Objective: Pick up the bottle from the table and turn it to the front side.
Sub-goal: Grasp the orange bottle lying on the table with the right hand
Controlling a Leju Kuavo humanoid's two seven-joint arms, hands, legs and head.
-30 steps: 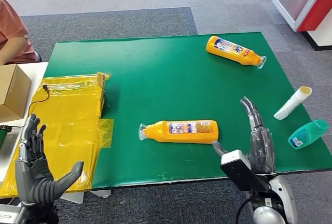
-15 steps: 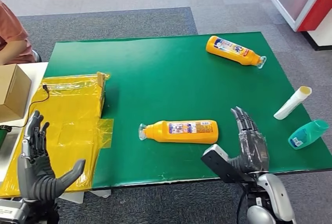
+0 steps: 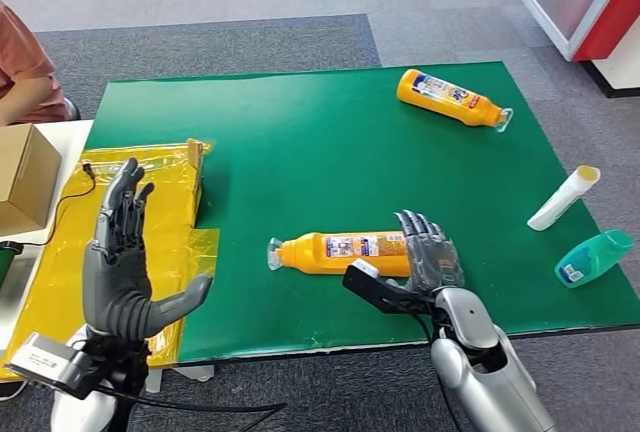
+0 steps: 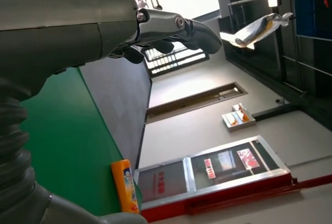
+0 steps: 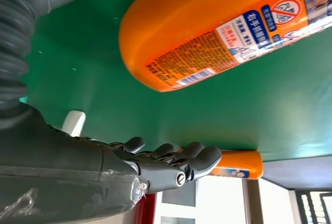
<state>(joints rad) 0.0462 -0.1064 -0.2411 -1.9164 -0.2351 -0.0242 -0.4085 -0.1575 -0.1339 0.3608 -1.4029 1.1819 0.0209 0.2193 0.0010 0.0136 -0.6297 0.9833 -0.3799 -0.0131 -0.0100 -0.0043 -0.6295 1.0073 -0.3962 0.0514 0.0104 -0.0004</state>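
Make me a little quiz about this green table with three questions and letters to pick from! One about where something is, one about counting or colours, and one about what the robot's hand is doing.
1. Where does the white tube lie?
A. Near the green table's right edge
B. On the yellow plastic sheet
C. On the cardboard box

2. How many orange bottles lie on the table?
A. One
B. Two
C. Four

3. What is the right hand doing?
A. Lifting a bottle high
B. Holding the teal bottle
C. Open at the base end of the near orange bottle, nothing held

Answers:
1. A: the tube lies by the right edge, just above the teal bottle.
2. B: the near orange bottle and the far orange bottle.
3. C: in the right wrist view the fingers are spread apart from the bottle, which lies flat on the table.
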